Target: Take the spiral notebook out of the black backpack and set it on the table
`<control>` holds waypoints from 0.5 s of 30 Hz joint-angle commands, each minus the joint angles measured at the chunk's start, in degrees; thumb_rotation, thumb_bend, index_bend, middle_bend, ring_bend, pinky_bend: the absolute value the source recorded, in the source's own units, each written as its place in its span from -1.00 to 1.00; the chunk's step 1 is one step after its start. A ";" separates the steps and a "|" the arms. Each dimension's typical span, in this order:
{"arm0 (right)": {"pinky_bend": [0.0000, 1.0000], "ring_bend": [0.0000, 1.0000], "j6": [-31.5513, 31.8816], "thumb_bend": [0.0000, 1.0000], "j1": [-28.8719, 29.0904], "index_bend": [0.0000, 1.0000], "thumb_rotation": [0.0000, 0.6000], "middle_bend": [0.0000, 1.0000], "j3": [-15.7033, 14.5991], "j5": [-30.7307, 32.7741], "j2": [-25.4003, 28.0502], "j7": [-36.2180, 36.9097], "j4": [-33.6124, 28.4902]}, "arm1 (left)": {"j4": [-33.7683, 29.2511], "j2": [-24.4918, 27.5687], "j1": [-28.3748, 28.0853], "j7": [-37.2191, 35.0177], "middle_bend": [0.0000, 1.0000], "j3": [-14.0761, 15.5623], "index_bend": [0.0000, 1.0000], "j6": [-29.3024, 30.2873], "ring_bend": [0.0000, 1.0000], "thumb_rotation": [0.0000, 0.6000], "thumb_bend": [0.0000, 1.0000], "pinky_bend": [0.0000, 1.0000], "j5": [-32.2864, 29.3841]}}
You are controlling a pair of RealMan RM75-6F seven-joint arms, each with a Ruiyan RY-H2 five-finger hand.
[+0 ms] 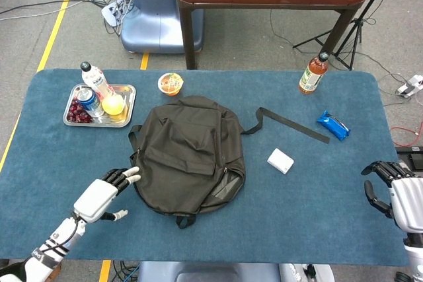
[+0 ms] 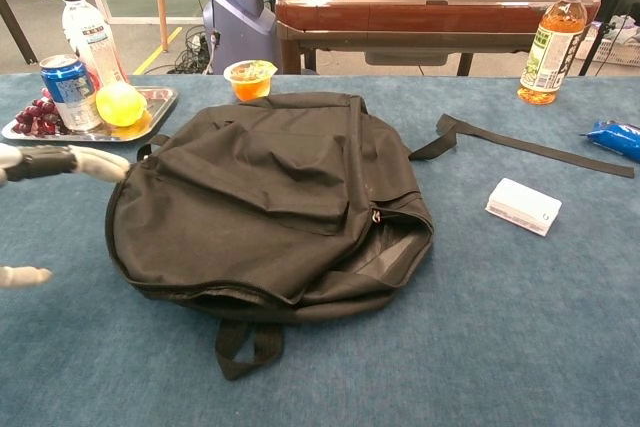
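1. Overhead, in the head view, the black fabric backpack (image 1: 188, 153) is lying flat near the middle of the blue cloth-covered table (image 1: 317, 209), its long strap trailing toward the right edge.
2. The white-backed left hand (image 1: 102, 193) is hovering just beside the bag's left rim, dark fingers (image 1: 122, 176) spread and holding nothing; whether the tips are touching the fabric I cannot tell.
3. The right hand (image 1: 395, 193) is sitting at the right edge, well apart from the bag, fingers loosely curled yet apart and holding nothing.
4. The spiral notebook is not showing anywhere; presumably it is lying inside the bag.
5. Lower down, in the chest view, only the left hand's fingertips (image 2: 60, 161) are poking in at the left border, beside the bag; the right hand is not appearing.
6. The zipper along the bag's near-right side is gaping, showing grey lining (image 2: 395, 247) but no notebook.
7. As I read it, the reach to the bag is the step in hand; extraction is not yet begun.
8. The next move likely calls for pinning or lifting the flap with one hand while the other is entering that gap.
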 commanded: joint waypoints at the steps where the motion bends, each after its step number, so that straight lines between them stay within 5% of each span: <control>1: 0.10 -0.24 -0.13 -0.03 -0.02 -0.06 1.00 -0.12 -0.01 0.08 0.04 0.09 -0.05 | 1.55 -2.31 -1.67 -0.14 -0.86 0.30 -0.73 -1.25 -0.86 1.00 -0.64 -0.81 1.16; 15: 0.10 -0.24 -0.07 -0.03 -0.70 -0.06 1.00 -0.12 -0.19 0.37 0.07 1.47 0.84 | 7.77 -12.88 -5.29 -0.77 -0.87 -0.93 -0.60 -2.91 -0.86 1.00 -0.65 -0.82 -0.93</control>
